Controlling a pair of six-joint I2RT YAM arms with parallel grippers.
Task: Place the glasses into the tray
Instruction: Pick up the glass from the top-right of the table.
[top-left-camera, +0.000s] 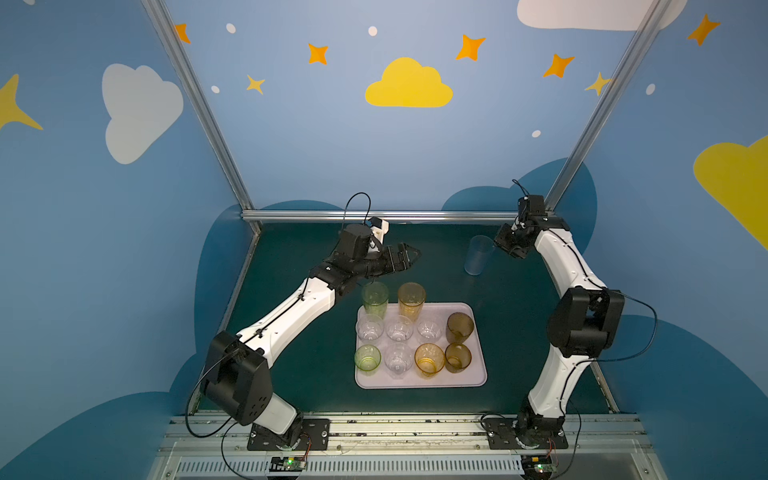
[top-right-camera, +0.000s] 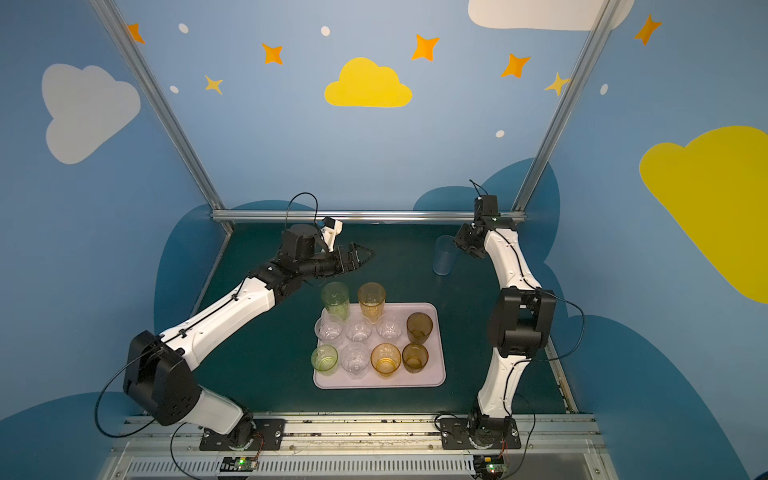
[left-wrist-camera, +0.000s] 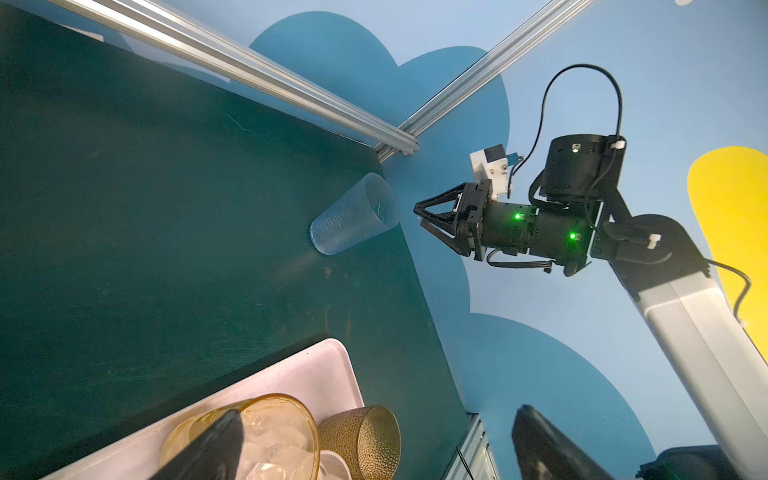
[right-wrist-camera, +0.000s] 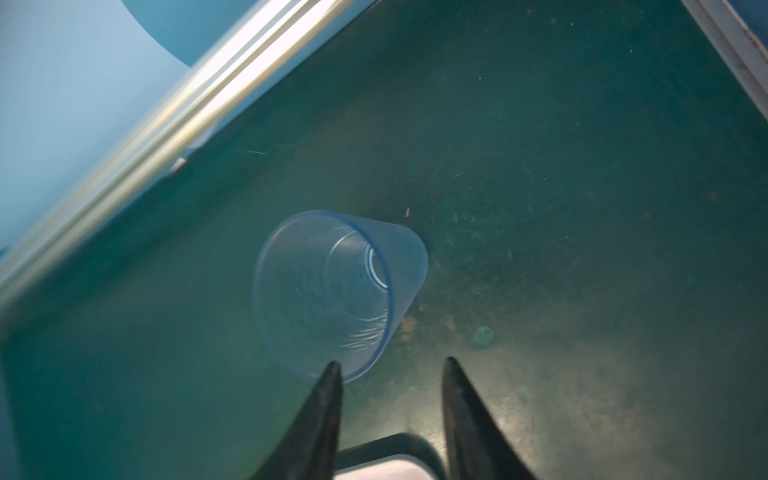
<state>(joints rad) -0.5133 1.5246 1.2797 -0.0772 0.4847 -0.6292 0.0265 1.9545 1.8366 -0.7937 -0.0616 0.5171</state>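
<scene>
Blue walls with painted clouds and stars box in your dark green table (top-left-camera: 316, 390). In both top views the tray (top-left-camera: 461, 380) sits mid-table with ten glasses upright in it. A tall green glass (top-left-camera: 375, 299) and a tall amber glass (top-left-camera: 411, 300) stand at the back. Next come three clear ones and a brown glass (top-left-camera: 460, 328), then short green, clear, amber and brown in front. Your blue glass (top-left-camera: 478, 255) stands alone on the table, well behind the tray, toward the right rear corner. The left gripper (top-left-camera: 409, 254) hangs just behind the tall pair; the right gripper (top-left-camera: 500, 246) sits just beside the blue glass's rim.

From the left wrist you see its fingers (left-wrist-camera: 216, 440) spread wide with nothing between them (amber and brown glasses stand below). The right gripper (left-wrist-camera: 419, 217) is just short of the blue glass (left-wrist-camera: 353, 218), jaws partly open.

From the right wrist, the jaws stand part-open and empty. One fingertip (right-wrist-camera: 330, 374) overlaps the near rim of the blue glass (right-wrist-camera: 328, 291); you can't tell whether it touches.
</scene>
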